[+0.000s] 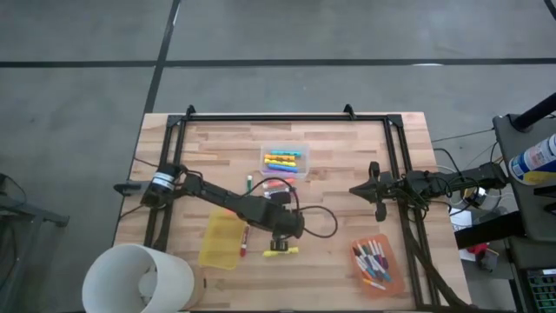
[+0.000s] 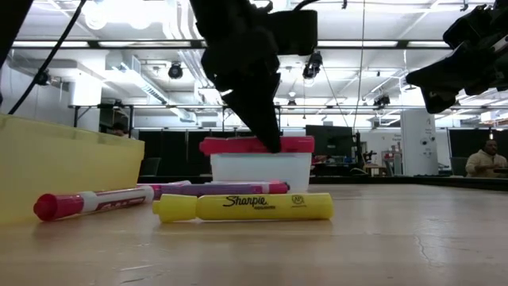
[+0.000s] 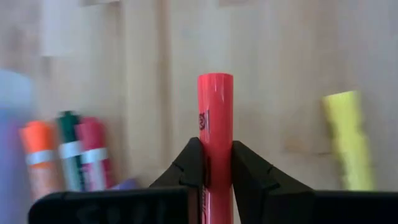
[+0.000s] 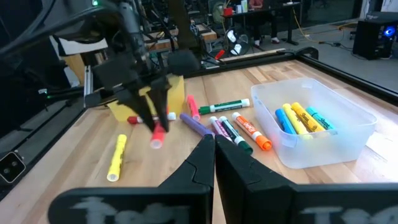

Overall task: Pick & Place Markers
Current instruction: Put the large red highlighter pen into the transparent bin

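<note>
My left gripper [image 1: 282,228] hangs over the middle of the table, shut on a neon pink marker [image 2: 254,144]. Below it lie a yellow marker [image 2: 242,206], a purple one [image 2: 222,189] and a white one with a red cap [image 2: 87,202]. Several more markers [image 4: 227,127] lie flat on the wood between there and the clear bin [image 1: 285,159], which holds yellow and blue ones. My right gripper [image 1: 354,190] waits shut at the table's right side, above the wood. My left gripper pinches the pink marker's barrel [image 3: 214,134] between its two fingers [image 3: 189,163], near the marker's middle. The fingers come from above, pointing down, and lie across it. The marker is lifted clear of the table and looks about level in the low view.
A yellow bin [image 1: 221,241] lies left of the held marker. An orange bin [image 1: 375,263] with markers stands at the near right. A white round tub [image 1: 139,278] sits at the near left corner. A black frame [image 1: 287,117] runs along the table's edges.
</note>
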`<action>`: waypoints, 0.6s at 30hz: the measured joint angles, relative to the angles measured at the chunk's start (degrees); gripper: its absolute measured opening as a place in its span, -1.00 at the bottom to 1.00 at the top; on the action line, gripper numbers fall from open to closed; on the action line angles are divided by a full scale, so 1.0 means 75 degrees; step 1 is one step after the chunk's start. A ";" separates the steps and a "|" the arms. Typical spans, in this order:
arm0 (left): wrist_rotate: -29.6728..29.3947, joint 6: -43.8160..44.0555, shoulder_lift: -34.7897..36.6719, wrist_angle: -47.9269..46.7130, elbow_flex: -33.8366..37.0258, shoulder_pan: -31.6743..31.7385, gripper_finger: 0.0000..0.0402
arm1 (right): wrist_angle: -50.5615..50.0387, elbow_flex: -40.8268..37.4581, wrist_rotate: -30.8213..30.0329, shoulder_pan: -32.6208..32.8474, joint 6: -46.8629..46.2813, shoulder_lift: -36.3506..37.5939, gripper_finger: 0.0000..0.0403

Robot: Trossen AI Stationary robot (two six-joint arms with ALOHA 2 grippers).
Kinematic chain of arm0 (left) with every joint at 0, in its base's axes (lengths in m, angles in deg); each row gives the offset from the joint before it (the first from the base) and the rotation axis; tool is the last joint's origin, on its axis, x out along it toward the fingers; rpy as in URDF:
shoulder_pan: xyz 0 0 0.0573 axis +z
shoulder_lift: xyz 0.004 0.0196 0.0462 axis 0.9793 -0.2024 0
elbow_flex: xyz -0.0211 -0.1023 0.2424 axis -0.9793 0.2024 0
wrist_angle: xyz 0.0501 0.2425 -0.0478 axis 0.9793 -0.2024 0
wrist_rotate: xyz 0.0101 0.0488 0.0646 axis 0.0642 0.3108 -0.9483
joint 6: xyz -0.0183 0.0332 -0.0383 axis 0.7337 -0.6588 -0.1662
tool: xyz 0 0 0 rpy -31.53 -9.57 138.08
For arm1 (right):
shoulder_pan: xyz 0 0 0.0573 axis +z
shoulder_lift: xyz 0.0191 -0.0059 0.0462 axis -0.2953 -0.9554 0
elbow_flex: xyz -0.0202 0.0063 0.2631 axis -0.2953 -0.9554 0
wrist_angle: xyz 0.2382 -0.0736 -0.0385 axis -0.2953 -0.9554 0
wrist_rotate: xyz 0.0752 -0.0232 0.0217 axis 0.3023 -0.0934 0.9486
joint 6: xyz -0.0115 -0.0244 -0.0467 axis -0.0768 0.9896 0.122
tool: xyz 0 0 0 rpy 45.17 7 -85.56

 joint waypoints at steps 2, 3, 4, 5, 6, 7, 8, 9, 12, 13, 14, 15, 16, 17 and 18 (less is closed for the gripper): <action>-0.0344 -0.0178 0.0003 -0.0319 -0.0135 0.0064 -0.77 | -0.0001 0.0000 -0.0001 0.0001 -0.0001 0.0000 -0.96; -0.0496 -0.0250 0.0006 -0.0452 -0.0188 0.0104 -0.77 | 0.0000 0.0000 -0.0001 0.0001 -0.0001 0.0000 -0.96; -0.0664 -0.0337 0.0012 -0.0542 -0.0234 0.0157 -0.77 | 0.0000 0.0000 0.0001 0.0001 -0.0003 0.0000 -0.96; -0.0876 -0.0381 0.0013 -0.0651 -0.0285 0.0211 -0.77 | -0.0003 0.0000 -0.0001 0.0001 -0.0001 0.0000 -0.96; -0.1143 -0.0408 0.0017 -0.0760 -0.0315 0.0265 -0.77 | -0.0001 0.0000 -0.0001 0.0000 -0.0003 0.0000 -0.96; -0.1395 -0.0466 0.0017 -0.0860 -0.0330 0.0318 -0.77 | -0.0001 0.0000 0.0000 0.0001 -0.0002 0.0000 -0.96; -0.1589 -0.0573 0.0017 -0.0944 -0.0338 0.0372 -0.77 | -0.0003 0.0000 -0.0001 0.0001 0.0000 0.0000 -0.96; -0.1792 -0.0679 0.0017 -0.1016 -0.0341 0.0421 -0.77 | 0.0000 0.0000 -0.0001 0.0001 -0.0003 0.0000 -0.96; -0.2390 -0.0978 0.0017 -0.1223 -0.0338 0.0589 -0.77 | 0.0000 0.0000 -0.0001 0.0001 -0.0001 0.0000 -0.96; -0.2553 -0.1056 0.0020 -0.1297 -0.0338 0.0655 -0.76 | 0.0000 0.0000 -0.0001 0.0000 -0.0002 0.0000 -0.96; -0.2657 -0.1118 0.0026 -0.1377 -0.0338 0.0731 -0.76 | -0.0001 0.0000 -0.0001 0.0001 -0.0003 0.0000 -0.96; -0.2753 -0.1162 0.0039 -0.1472 -0.0336 0.0822 -0.76 | -0.0001 0.0000 0.0002 0.0001 -0.0003 0.0000 -0.96; -0.2803 -0.1180 0.0053 -0.1528 -0.0331 0.0931 -0.76 | -0.0002 0.0000 -0.0001 0.0000 -0.0001 0.0000 -0.96; -0.2845 -0.1181 0.0069 -0.1551 -0.0329 0.1028 -0.76 | -0.0002 0.0000 -0.0001 0.0001 -0.0003 0.0001 -0.96; -0.2866 -0.1182 0.0100 -0.1555 -0.0329 0.1132 -0.76 | 0.0000 0.0000 0.0002 -0.0001 -0.0003 0.0000 -0.96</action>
